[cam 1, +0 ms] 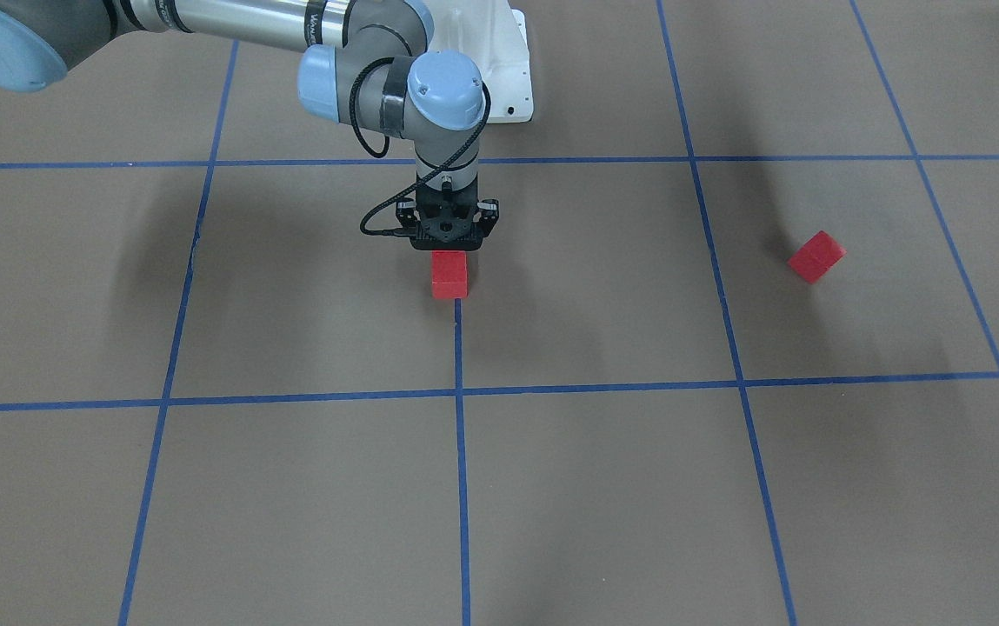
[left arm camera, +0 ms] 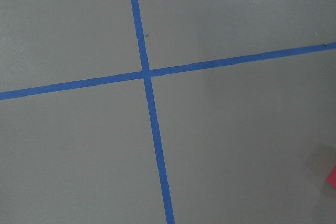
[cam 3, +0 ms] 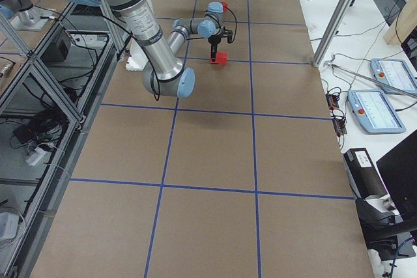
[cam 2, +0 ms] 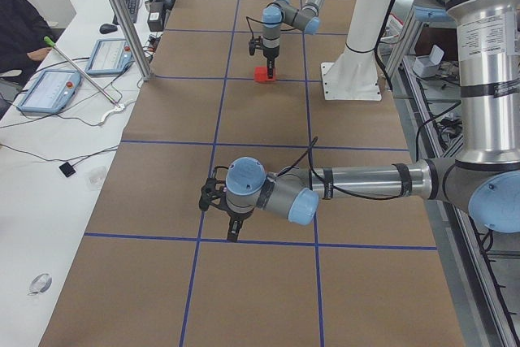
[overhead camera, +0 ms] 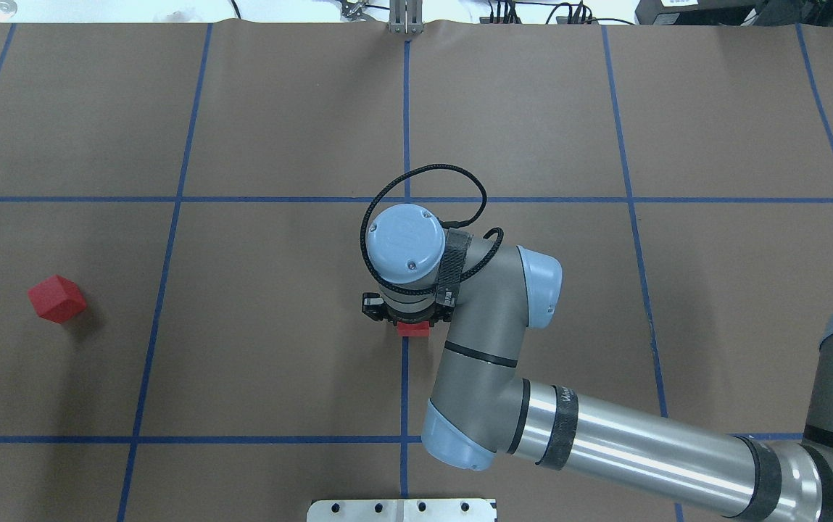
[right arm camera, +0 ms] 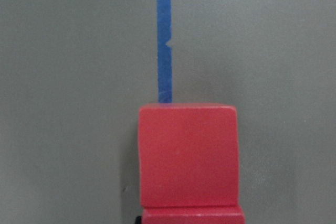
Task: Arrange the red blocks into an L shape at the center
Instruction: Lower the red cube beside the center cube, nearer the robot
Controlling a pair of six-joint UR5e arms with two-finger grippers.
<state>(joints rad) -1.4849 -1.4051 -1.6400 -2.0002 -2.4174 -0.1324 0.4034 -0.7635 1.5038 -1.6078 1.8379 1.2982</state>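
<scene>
I could not tell if my right pincer (cam 1: 450, 246) was pinching; had it risen crooked, it could have dragged the red blocks (cam 1: 449, 275) off the blue line (cam 1: 459, 365).

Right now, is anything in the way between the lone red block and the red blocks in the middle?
Nothing visible. Between the lone red block and the middle blocks lies only bare brown floor, crossed by one flat blue tape line. The right gripper stands over the middle blocks.
</scene>
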